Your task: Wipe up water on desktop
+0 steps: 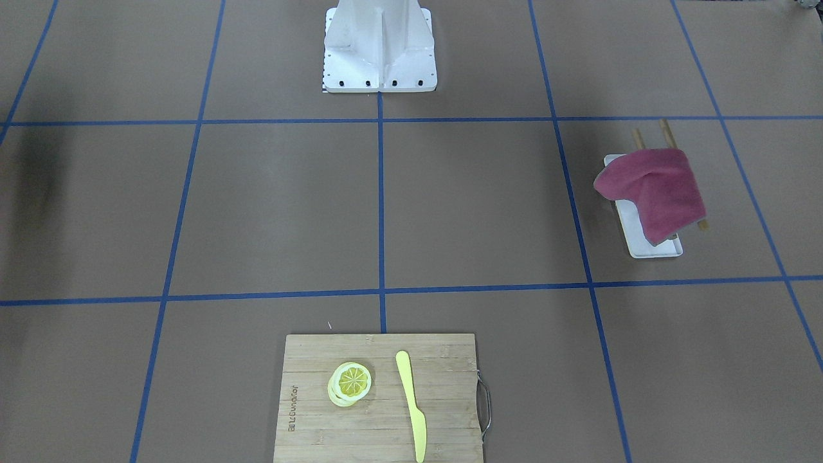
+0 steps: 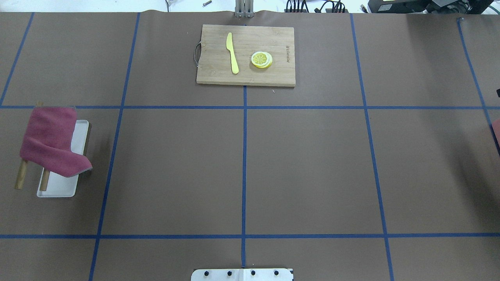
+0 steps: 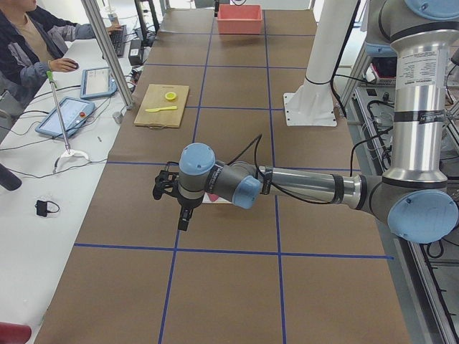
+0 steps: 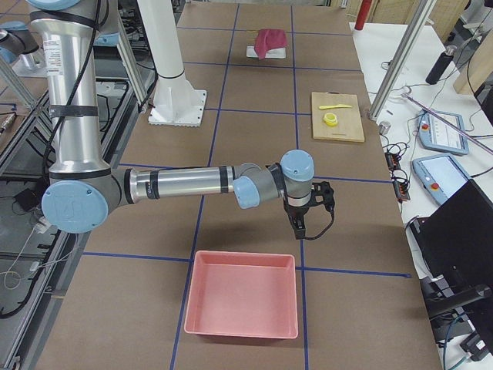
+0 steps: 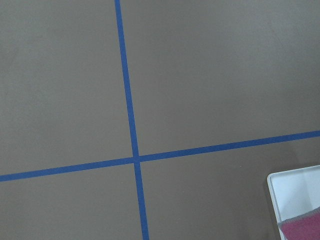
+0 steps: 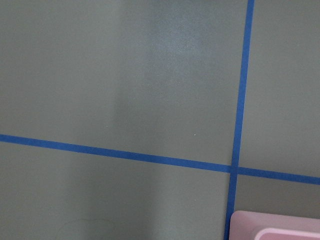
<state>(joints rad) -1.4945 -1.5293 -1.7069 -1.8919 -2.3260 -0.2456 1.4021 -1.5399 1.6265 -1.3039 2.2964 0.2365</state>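
- Overhead exterior view shows you the desktop (image 2: 312,168), brown with blue tape lines, filling the frame.
- Your red cloth (image 2: 49,142) hangs over a white tray (image 2: 58,189) on its left side.
- Left gripper (image 3: 165,188) and right gripper (image 4: 325,196) hover above it; from side views alone you cannot tell their opening, but they hold nothing.

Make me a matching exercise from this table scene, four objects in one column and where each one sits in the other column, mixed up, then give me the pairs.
Column one:
1. red cloth
2. yellow knife
3. lemon slices
4. pink bin

Column two:
A. stacked on the cutting board, toward its printed logo
B. empty, on the desktop
C. draped on a wooden rack over the white tray
D. flat on the cutting board, toward its metal handle

Pairs: 1-C, 2-D, 3-A, 4-B.
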